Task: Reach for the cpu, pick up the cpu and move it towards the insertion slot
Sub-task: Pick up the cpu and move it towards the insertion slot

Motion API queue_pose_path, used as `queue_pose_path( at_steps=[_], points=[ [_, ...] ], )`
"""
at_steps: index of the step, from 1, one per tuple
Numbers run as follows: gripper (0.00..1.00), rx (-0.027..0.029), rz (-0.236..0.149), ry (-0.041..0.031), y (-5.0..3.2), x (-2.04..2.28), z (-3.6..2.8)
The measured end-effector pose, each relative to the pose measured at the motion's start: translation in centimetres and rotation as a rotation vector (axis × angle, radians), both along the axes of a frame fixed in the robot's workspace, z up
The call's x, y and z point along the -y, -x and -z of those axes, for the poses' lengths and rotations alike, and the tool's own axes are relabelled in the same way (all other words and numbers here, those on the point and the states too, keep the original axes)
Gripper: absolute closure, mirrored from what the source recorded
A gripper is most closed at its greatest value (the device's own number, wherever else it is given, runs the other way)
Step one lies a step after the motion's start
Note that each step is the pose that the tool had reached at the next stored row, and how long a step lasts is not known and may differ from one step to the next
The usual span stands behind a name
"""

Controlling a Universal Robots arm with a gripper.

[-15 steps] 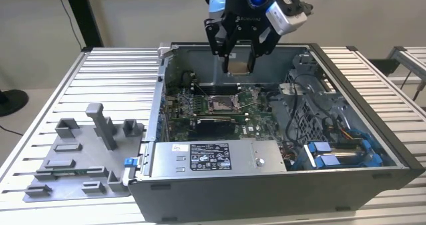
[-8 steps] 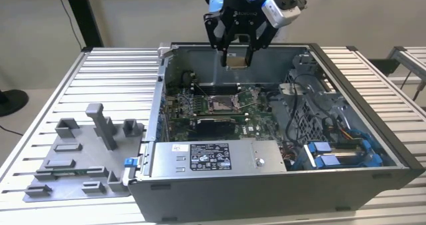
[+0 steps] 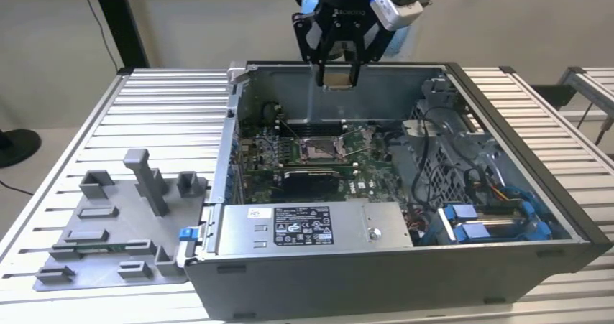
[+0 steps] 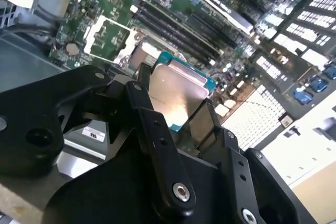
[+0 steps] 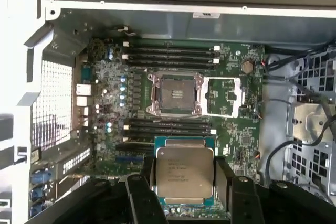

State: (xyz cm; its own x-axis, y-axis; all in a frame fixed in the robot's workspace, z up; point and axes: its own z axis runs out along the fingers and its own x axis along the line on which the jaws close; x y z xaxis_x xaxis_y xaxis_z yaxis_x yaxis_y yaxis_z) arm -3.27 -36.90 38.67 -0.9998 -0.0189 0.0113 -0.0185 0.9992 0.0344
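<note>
The gripper (image 3: 338, 76) was closed on the cpu (image 3: 337, 85), one black finger (image 5: 140, 192) against each of two opposite edges of the chip, and it held the part in the air above the open computer case (image 3: 537, 195). In the first wrist view the cpu (image 5: 184, 176) lay flat between the fingers with its silvery lid facing the camera, and the insertion slot (image 5: 175, 94) sat at about 12 o'clock from it on the green motherboard (image 5: 231, 129), well apart and with its load plate swung open. In the exterior view the insertion slot (image 3: 318, 149) lay at roughly 6 o'clock from the held chip. The cpu (image 4: 176, 98) was judged light, thin and rigid, with a smooth metal lid that would give little friction; the edge grip shown appeared correct, since the underside contacts are probably fragile and should take no load. The socket's dark centre likely holds fine contacts, though they could not be resolved. A grey plastic fixture tray (image 3: 106, 223) stood on the slatted table (image 3: 172, 94) outside the case.
</note>
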Motion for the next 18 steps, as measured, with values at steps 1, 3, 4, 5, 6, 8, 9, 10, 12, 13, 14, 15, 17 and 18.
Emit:
queue_pose_path(
  at_steps=[1, 3, 4, 5, 6, 8, 9, 10, 12, 13, 14, 15, 17, 18],
  points=[
    [1.00, 0.0000, 0.000, 0.0000, 0.01, -0.33, 0.05],
    [1.00, -0.0001, 0.000, 0.0000, 0.04, -0.96, 0.15],
    [1.00, 0.0000, 0.000, 0.0000, 0.05, -1.29, 0.20],
    [1.00, -0.0001, 0.000, 0.0001, 0.08, -1.57, 0.25],
    [1.00, 0.0000, 0.000, 0.0000, 0.12, -1.84, 0.31],
    [1.00, 0.0000, 0.000, 0.0001, 0.19, -2.42, 0.40],
    [1.00, 0.0000, 0.000, 0.0000, 0.25, -2.74, 0.43],
    [1.00, 0.0000, 0.000, 0.0000, 0.30, -3.04, 0.45],
    [1.00, -0.0001, 0.000, 0.0002, 0.34, -3.72, 0.48],
    [1.00, -0.0001, 0.000, 0.0002, 0.34, -4.05, 0.49],
    [1.00, 0.0000, 0.000, 0.0000, 0.34, -4.35, 0.52],
    [1.00, 0.0000, 0.000, 0.0000, 0.35, -4.66, 0.52],
    [1.00, 0.0000, 0.000, 0.0000, 0.36, -5.26, 0.53],
    [1.00, 0.0000, 0.000, 0.0001, 0.37, -5.53, 0.53]
  ],
)
